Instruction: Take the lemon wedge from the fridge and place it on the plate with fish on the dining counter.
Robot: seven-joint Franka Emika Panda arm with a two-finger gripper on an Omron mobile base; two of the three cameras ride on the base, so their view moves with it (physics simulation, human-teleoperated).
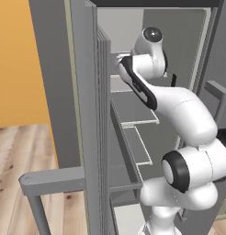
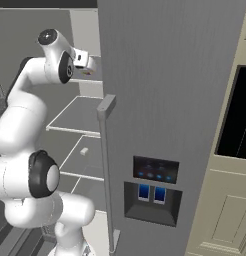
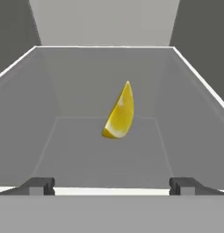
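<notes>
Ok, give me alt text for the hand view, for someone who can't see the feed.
A small yellow lemon wedge lies on a grey fridge shelf, centred ahead of the camera with its pointed end toward the back wall. The claw is open, its two dark fingertips spread wide at the bottom of the picture, short of the wedge and not touching it.

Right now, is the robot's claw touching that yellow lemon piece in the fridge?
Apart. In the hand view the open gripper sits short of the lemon wedge, with bare shelf between.
</notes>
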